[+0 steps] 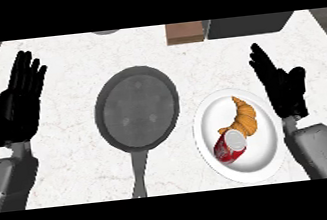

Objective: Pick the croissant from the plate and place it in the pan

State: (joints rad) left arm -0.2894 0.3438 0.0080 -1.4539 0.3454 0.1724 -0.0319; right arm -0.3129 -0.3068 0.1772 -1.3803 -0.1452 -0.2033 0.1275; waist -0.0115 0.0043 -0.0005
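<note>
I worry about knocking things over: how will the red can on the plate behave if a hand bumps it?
The red can stands on its base, so it probably tips rather than rolls. It looks to touch the croissant, which may shift. The plate seems flat, unlikely to stop it.

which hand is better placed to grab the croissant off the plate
Probably the right hand: it is open beside the plate holding the croissant. The left hand is left of the pan.

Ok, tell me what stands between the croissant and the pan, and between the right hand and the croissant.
Nothing visible blocks either path. The croissant lies on the white plate, touching a red can on its near side. Bare counter separates the plate from the pan. The open right hand is just right of the plate.
</note>
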